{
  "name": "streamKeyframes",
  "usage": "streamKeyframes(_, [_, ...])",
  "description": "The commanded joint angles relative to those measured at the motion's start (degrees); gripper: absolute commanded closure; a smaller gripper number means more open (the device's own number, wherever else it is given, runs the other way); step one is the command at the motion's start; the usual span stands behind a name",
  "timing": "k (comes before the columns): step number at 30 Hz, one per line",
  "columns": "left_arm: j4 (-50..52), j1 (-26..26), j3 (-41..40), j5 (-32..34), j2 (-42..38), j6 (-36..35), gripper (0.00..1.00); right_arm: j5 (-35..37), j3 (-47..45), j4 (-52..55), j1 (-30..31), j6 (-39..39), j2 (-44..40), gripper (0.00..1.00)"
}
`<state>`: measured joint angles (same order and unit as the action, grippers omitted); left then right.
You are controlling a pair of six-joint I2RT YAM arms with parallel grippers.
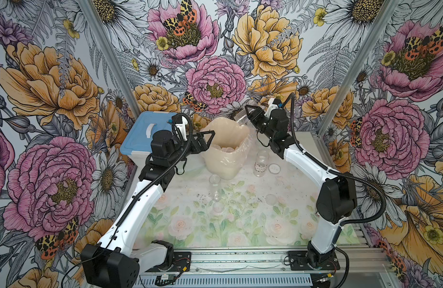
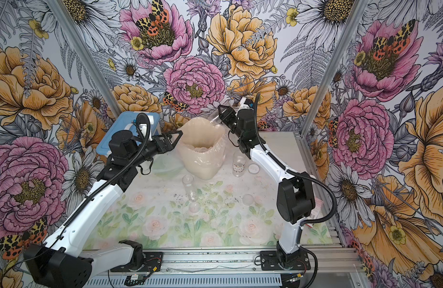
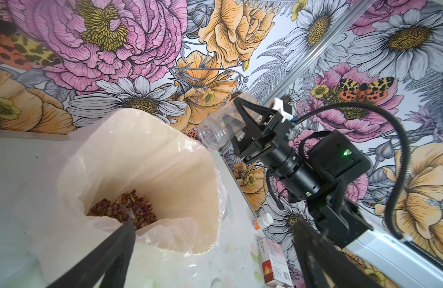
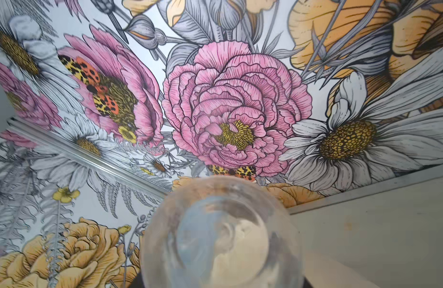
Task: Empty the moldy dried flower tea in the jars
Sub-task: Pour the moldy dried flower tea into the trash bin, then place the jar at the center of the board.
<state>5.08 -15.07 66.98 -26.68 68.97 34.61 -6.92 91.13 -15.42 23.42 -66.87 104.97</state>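
My right gripper (image 1: 247, 114) (image 2: 221, 112) is shut on a clear jar (image 1: 242, 119) (image 2: 215, 119) (image 3: 215, 129), tilted mouth-down over the cream bin (image 1: 225, 164) (image 2: 203, 162) lined with a plastic bag. This jar looks empty; its base fills the right wrist view (image 4: 220, 239). Reddish-brown dried flower tea (image 3: 125, 209) lies at the bottom of the bin (image 3: 190, 159). My left gripper (image 1: 208, 138) (image 2: 178, 136) (image 3: 215, 229) stands open at the bin's left rim, one finger (image 3: 115, 249) against the bag. Two lidless clear jars stand on the table: a labelled one (image 1: 261, 164) (image 2: 239, 163) and a plain one (image 1: 215, 187) (image 2: 189, 187).
Three round lids (image 1: 274, 168) (image 1: 271, 199) (image 1: 218, 207) lie on the flowered mat among dark specks. A blue-lidded box (image 1: 145, 134) stands back left, a clear dish (image 2: 165, 164) beside the bin. A white-capped orange-label bottle (image 3: 262, 222) and a red-and-white carton (image 3: 275, 261) lie by the right wall.
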Motion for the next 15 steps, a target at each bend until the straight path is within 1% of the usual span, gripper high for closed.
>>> streamKeyframes(1, [-4.12, -2.56, 3.95, -1.94, 2.96, 6.56, 0.01, -1.97, -3.58, -12.09, 0.44, -16.02, -3.2, 0.91])
streamKeyframes(4, [-3.31, -5.06, 6.84, 0.17, 5.37, 10.58, 0.01, -1.59, -7.04, -16.76, 0.48, -21.59, -4.3, 0.91])
streamKeyframes(6, [-0.49, -6.08, 9.44, 1.61, 7.42, 13.05, 0.01, -1.27, -9.06, -18.75, 0.54, -24.76, -5.09, 0.91])
streamKeyframes(7, [0.73, -6.57, 11.02, 1.33, 8.68, 13.82, 0.01, -1.21, -10.12, -20.18, 0.57, -25.82, -5.5, 0.91])
streamKeyframes(10, [2.86, -7.9, 14.49, 1.75, 11.62, 15.39, 0.01, -1.03, -12.21, -21.44, 0.58, -26.64, -7.04, 0.91])
streamKeyframes(15, [2.98, -8.23, 17.75, 1.76, 15.55, 17.86, 0.01, -0.21, -15.25, -21.41, 0.96, -26.65, -9.45, 0.91])
